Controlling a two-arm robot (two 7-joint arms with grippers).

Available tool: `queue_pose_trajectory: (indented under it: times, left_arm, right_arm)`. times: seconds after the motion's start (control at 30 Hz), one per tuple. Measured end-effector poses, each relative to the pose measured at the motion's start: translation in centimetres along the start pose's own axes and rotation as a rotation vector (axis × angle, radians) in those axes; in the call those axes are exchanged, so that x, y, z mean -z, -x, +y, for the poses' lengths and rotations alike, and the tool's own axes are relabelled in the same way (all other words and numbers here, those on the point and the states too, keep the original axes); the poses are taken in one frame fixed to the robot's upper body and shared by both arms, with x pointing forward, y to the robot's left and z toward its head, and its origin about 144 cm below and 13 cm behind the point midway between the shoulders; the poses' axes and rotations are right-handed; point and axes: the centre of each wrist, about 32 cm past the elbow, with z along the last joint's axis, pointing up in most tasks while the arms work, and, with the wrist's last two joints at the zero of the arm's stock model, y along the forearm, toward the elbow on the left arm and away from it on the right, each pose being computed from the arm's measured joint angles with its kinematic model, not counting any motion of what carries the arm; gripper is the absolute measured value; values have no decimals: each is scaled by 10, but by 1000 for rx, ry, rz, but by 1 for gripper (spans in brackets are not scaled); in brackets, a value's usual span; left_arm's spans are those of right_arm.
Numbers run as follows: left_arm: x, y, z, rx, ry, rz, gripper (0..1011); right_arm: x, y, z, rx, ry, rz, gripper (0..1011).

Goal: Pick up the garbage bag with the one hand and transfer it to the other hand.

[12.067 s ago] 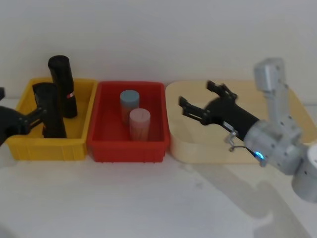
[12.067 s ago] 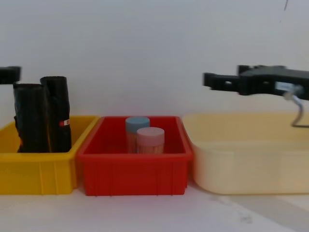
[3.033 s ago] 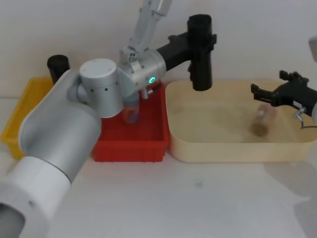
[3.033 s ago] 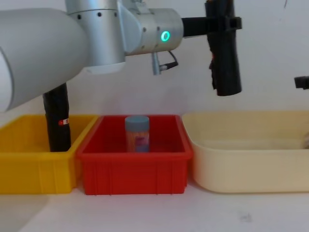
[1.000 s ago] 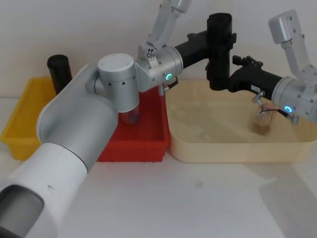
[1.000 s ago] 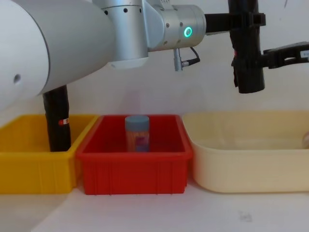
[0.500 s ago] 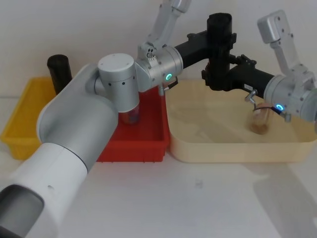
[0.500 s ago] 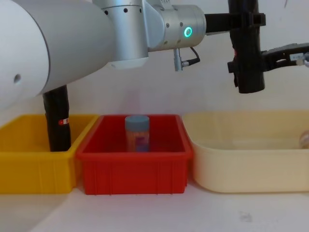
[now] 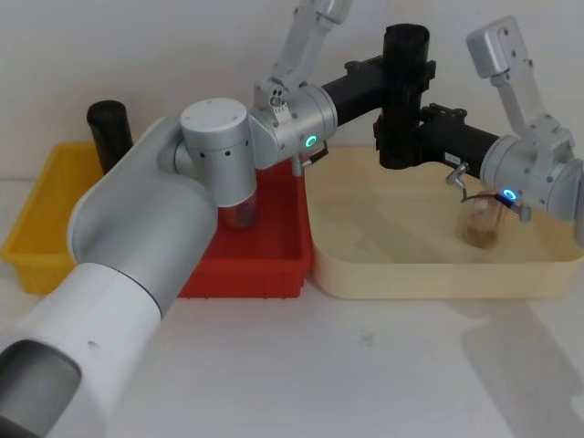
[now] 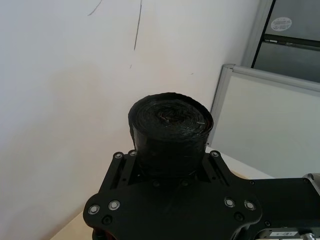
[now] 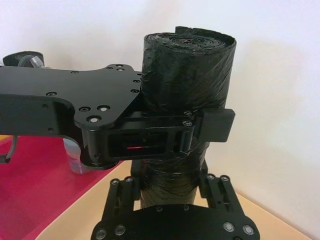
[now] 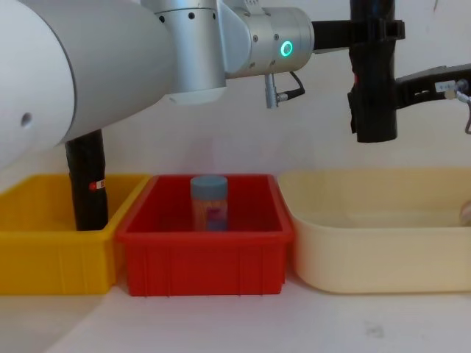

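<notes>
The garbage bag (image 9: 404, 47) (image 12: 377, 110) (image 10: 170, 125) (image 11: 187, 75) is a glossy black roll held upright in the air above the back left of the beige tub (image 9: 411, 274). My left gripper (image 9: 406, 80) (image 12: 375, 31) (image 10: 170, 170), on the green-ringed arm, is shut on its upper part. My right gripper (image 9: 397, 141) (image 12: 362, 95) (image 11: 169, 192), on the blue-ringed arm, reaches in from the right. It is open, with one finger on each side of the roll's lower part, just below the left gripper.
Another black roll (image 9: 109, 132) (image 12: 88, 184) stands in the yellow bin (image 9: 36, 237) at the far left. The red bin (image 9: 274, 274) in the middle holds a blue-capped jar (image 12: 210, 202). A small jar (image 9: 482, 224) lies on its side in the beige tub.
Over the last second my right gripper has slid left until its fingers flank the roll's lower part. My left gripper has kept the roll still.
</notes>
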Motion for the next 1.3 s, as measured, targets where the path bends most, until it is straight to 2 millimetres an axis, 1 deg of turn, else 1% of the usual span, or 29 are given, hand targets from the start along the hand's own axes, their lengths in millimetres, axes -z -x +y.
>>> queue_pose_trajectory:
  times: [0.1, 0.67, 0.73, 0.77, 0.8, 0.83, 0.87, 0.9, 0.97, 1.03, 1.1, 1.17, 1.27, 1.3]
  left_arm:
    - [0, 0, 0, 0, 0, 0, 433]
    - [0, 0, 0, 0, 0, 0, 433]
    - [0, 0, 0, 0, 0, 0, 477]
    - [0, 0, 0, 1, 0, 0, 477]
    - [0, 0, 0, 1, 0, 0, 515]
    - [0, 0, 0, 1, 0, 0, 527]
    - [0, 0, 0, 1, 0, 0, 589]
    - [0, 0, 0, 1, 0, 0, 606]
    - [0, 0, 0, 1, 0, 0, 686]
    - [0, 0, 0, 1, 0, 0, 726]
    - [0, 0, 0, 1, 0, 0, 791]
    - [0, 0, 0, 1, 0, 0, 835]
    - [0, 0, 0, 0, 0, 0, 937]
    - [0, 0, 0, 0, 0, 0, 952]
  right_arm:
    - [0, 0, 0, -1, 0, -1, 573]
    - [0, 0, 2, -3, 1, -1, 573]
    - [0, 1, 2, -5, 1, -2, 572]
    - [0, 1, 2, -5, 2, -2, 572]
    - [0, 1, 2, -5, 2, -2, 572]
    - [0, 1, 2, -5, 2, -2, 572]
    - [0, 1, 2, -5, 2, -2, 572]
    - [0, 1, 2, -5, 2, -2, 572]
    - [0, 1, 2, -5, 2, -2, 572]
    - [0, 1, 2, -5, 2, -2, 572]
    - [0, 1, 2, -4, 2, -2, 572]
    - [0, 0, 2, -1, 2, -4, 572]
    - [0, 0, 1, 16, 4, -3, 571]
    - [1, -1, 1, 22, 4, -2, 571]
